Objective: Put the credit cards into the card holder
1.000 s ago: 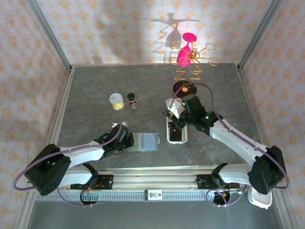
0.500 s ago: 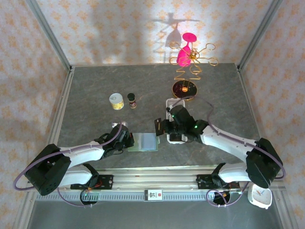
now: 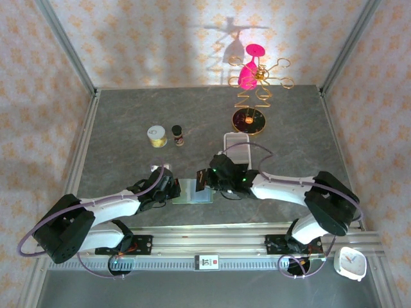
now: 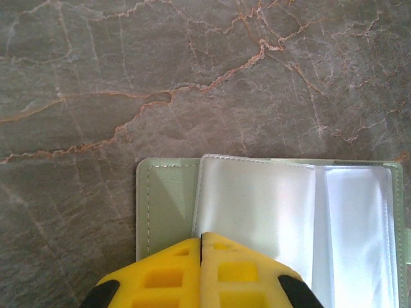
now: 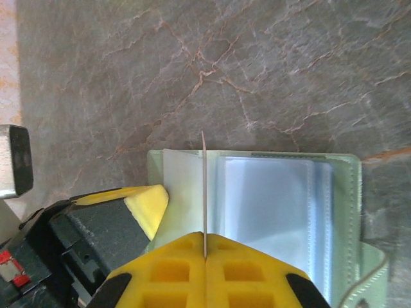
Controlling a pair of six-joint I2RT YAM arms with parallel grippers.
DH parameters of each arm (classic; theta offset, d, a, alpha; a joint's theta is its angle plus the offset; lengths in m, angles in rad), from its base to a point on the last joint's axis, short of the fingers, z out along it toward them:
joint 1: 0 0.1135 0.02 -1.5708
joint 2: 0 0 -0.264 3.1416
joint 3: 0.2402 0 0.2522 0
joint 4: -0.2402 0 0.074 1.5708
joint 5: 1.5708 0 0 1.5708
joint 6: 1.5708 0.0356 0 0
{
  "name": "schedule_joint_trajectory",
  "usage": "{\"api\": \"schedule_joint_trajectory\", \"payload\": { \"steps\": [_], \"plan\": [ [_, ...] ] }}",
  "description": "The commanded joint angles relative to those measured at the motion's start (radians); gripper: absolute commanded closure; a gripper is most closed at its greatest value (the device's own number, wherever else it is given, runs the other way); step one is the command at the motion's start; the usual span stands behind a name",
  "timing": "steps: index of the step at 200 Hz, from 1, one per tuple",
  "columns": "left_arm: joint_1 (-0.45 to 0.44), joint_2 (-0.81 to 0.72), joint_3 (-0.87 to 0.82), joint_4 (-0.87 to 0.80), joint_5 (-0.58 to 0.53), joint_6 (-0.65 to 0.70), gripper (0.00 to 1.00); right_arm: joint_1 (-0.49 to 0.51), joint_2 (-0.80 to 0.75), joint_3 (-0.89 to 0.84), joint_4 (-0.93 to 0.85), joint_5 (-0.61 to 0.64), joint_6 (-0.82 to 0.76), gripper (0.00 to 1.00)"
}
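The card holder [image 3: 196, 191] lies open on the table, sage-green with clear sleeves [image 4: 257, 205]. My left gripper [image 3: 172, 189] is shut, its yellow tips [image 4: 201, 239] resting on the holder's left part where the green cover [image 4: 166, 199] meets the sleeves. My right gripper [image 3: 207, 179] is shut on a credit card [image 3: 201, 179]. That card appears edge-on as a thin upright line [image 5: 204, 186] above the holder's left sleeves [image 5: 270, 205]. A left fingertip [image 5: 146, 204] sits just beside it.
A white perforated tray [image 3: 235, 140] lies behind the right arm. A yellow tin [image 3: 156, 135] and a small dark bottle [image 3: 178, 134] stand at the middle left. A gold wire stand with a pink piece [image 3: 250, 80] is at the back. A white clock [image 3: 350, 263] sits off the table's near right.
My right arm has swung left from the white tray to above the open card holder, carrying the card. The left arm has stayed put on the holder.
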Motion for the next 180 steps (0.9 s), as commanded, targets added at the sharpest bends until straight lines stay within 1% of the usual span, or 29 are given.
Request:
{"api": "schedule_joint_trajectory", "payload": {
  "steps": [1,100,180],
  "plan": [
    [0.005,-0.012,-0.011,-0.081,0.002,0.008,1.00,0.019,0.040,0.027,0.076,0.024,0.035,1.00],
    [0.004,-0.011,-0.039,-0.054,0.015,-0.003,1.00,0.055,0.133,0.009,0.126,0.007,0.054,1.00],
    [0.005,-0.039,-0.051,-0.051,0.007,-0.008,1.00,0.077,0.152,-0.027,0.162,0.006,0.094,1.00]
  ]
}}
